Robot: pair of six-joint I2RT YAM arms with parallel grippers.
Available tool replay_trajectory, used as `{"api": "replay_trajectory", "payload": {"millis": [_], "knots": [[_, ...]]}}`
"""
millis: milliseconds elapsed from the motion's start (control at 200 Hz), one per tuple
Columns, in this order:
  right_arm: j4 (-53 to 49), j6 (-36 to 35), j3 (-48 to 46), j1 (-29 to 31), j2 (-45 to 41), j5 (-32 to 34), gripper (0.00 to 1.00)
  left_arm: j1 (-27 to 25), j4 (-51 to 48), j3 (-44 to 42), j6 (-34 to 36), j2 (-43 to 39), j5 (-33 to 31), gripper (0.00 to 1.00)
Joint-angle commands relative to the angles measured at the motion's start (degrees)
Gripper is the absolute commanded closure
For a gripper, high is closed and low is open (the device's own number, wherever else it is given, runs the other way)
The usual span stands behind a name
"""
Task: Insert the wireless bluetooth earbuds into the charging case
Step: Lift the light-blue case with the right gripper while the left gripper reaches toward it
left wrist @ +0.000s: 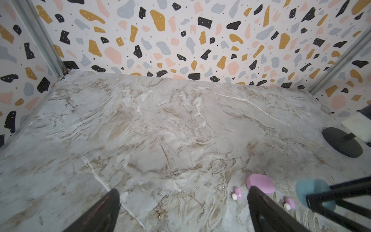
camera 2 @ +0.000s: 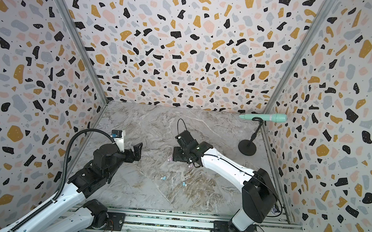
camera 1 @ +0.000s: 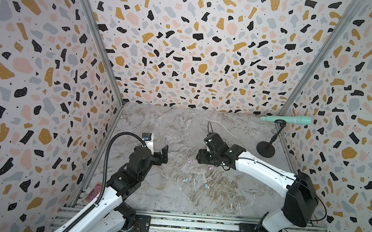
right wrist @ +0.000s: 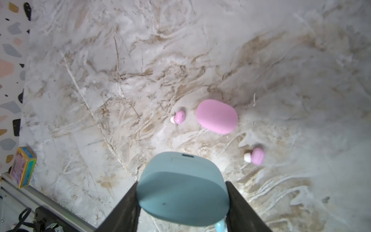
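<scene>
My right gripper [right wrist: 181, 184] is shut on the pale blue charging case [right wrist: 182, 188], held by its sides a little above the marble table; a blue earbud [right wrist: 220, 227] peeks out beneath it. The shut pink charging case [right wrist: 216, 116] lies just beyond, with pink earbuds on either side of it [right wrist: 179, 117] [right wrist: 257, 156]. In a top view two blue earbuds [camera 1: 185, 180] [camera 1: 206, 186] lie nearer the front and the right gripper [camera 1: 202, 157] covers both cases. My left gripper [left wrist: 183, 190] hangs open and empty to the left, also seen in a top view [camera 1: 165, 153].
A teal microphone [camera 1: 291, 119] rests on a black stand with a round base [camera 1: 266, 148] at the back right. A small colourful box [right wrist: 23, 166] lies by the front left rail. Patterned walls close in three sides.
</scene>
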Motion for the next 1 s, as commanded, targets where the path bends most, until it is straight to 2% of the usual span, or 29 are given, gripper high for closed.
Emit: {"api": "replay_trajectory", "payload": {"millis": [0,220,300,370,481,711,836,996], "knots": [[3.06,-8.56,0.98,-0.40,-2.29,-4.15,1.00,-1.89,7.24,-0.22,8.07,-0.61,3.20,0.00],[7.55,-13.14,-0.68,-3.58,-6.12,-10.13,1.00,-5.65,10.59,-1.71,21.54,-1.59,8.32,0.00],[10.20,-13.58,-2.93,-5.00,-7.97,-13.53,1.00,-7.43,12.17,-3.32,26.35,-1.37,8.32,0.00],[11.91,-14.41,-4.91,-5.18,-9.95,-13.66,1.00,-9.47,11.71,-3.29,29.36,0.13,8.83,0.00],[13.86,-15.10,-7.81,-5.15,-12.92,-13.67,1.00,-11.97,11.08,-2.88,32.85,3.72,11.48,0.00],[17.33,-16.93,-11.34,-5.01,-15.55,-18.17,1.00,-16.71,11.00,0.47,39.33,13.01,8.39,0.00],[18.13,-17.79,-11.41,-4.88,-15.40,-21.25,1.00,-17.39,14.33,-0.77,41.54,13.00,6.00,0.00],[20.51,-18.32,-12.22,-4.88,-14.71,-27.11,1.00,-17.63,16.83,-2.60,41.98,11.52,6.73,0.00]]}}
